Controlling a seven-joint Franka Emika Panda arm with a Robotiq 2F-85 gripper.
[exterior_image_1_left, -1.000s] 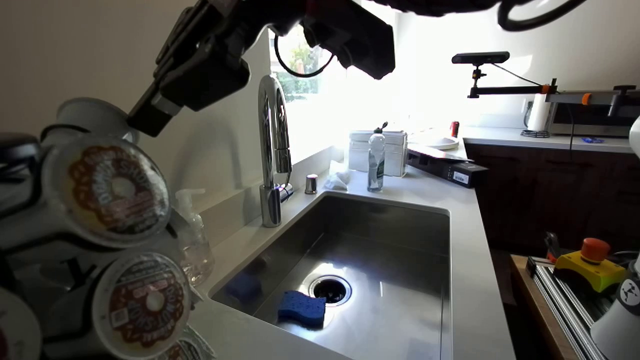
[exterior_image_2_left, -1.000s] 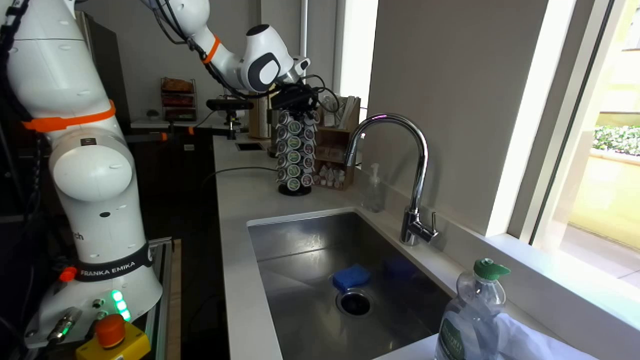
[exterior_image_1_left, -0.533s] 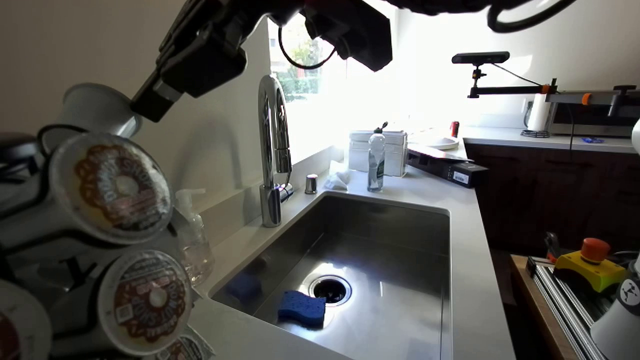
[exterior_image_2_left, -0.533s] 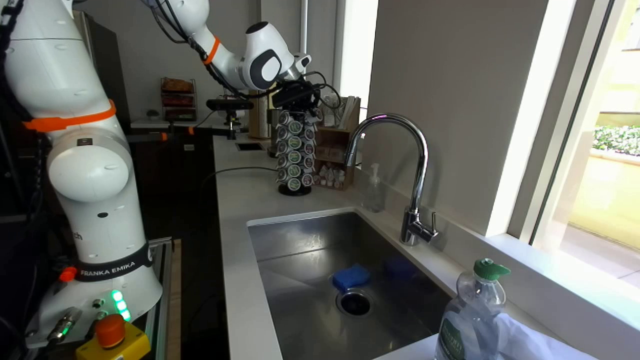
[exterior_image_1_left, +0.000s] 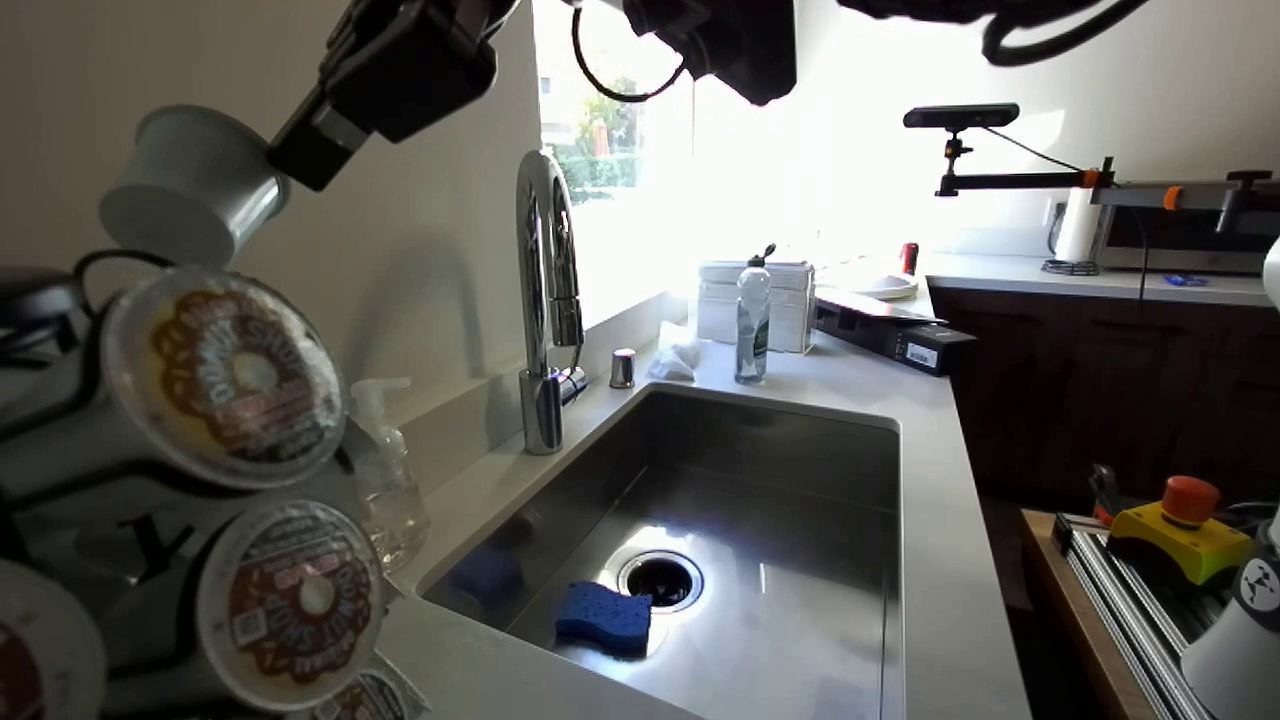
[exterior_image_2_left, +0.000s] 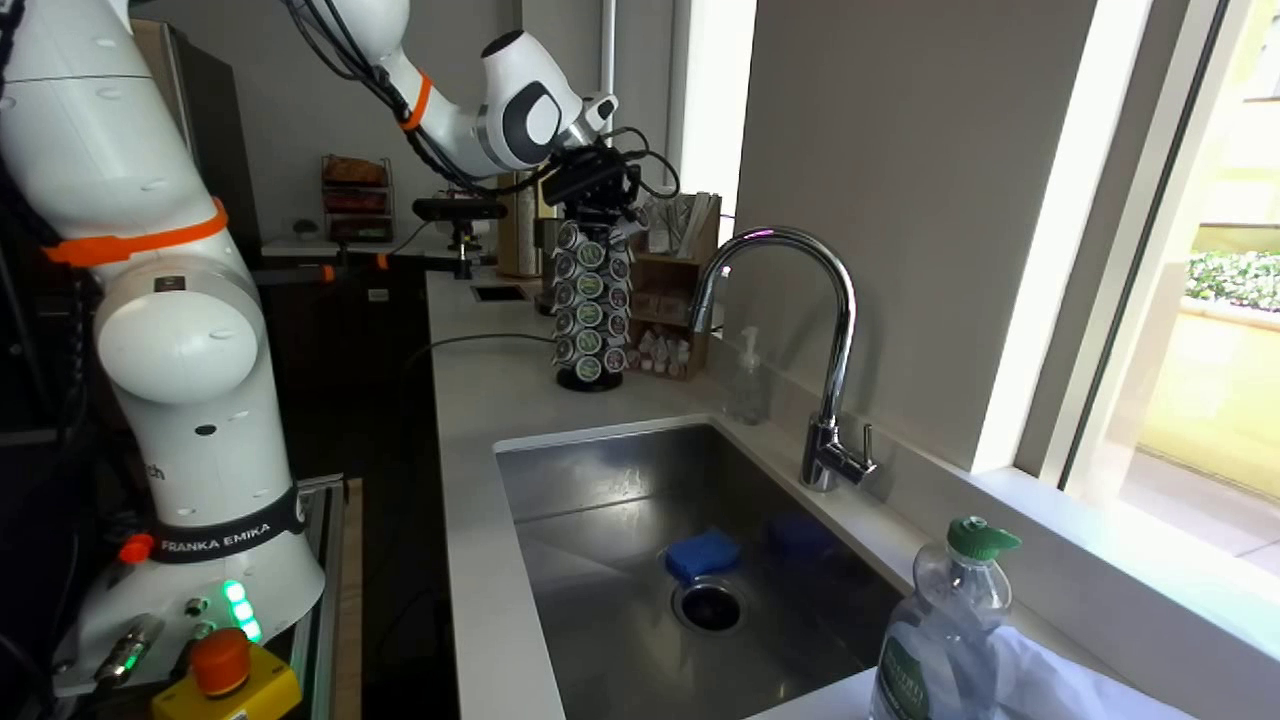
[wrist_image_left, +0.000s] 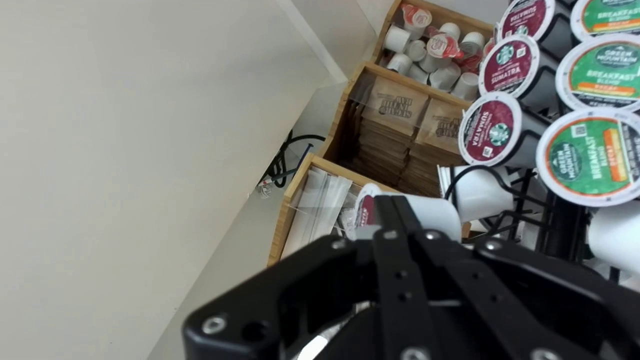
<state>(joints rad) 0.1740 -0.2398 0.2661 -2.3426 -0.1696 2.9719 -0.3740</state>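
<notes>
My gripper (wrist_image_left: 392, 202) is shut, its two fingers pressed together on the rim of a white coffee pod (wrist_image_left: 436, 215) with a maroon lid. In an exterior view the pod (exterior_image_1_left: 195, 185) hangs tilted from the fingertips, above the pods on the rack and clear of them. Below it sit pods with Donut Shop lids (exterior_image_1_left: 235, 375). The wrist view has Sumatra pods (wrist_image_left: 490, 130) and green Breakfast Blend pods (wrist_image_left: 592, 157) in the rack at the right. An empty-looking black wire loop (wrist_image_left: 472, 172) stands close by the held pod.
A wooden organizer (wrist_image_left: 345, 172) with creamers, sugar packets and wrapped items stands behind the pod rack (exterior_image_2_left: 590, 382). The sink (exterior_image_2_left: 610, 640) holds a blue sponge (exterior_image_2_left: 703, 553). Beside it rise a tall faucet (exterior_image_2_left: 845, 330), a soap dispenser (exterior_image_2_left: 747, 385) and a dish soap bottle (exterior_image_2_left: 940, 630).
My gripper has risen with the pod in it. The pod has come up from among the others on the rack and now hangs above them. The rack's nearest pods shifted slightly right, then settled.
</notes>
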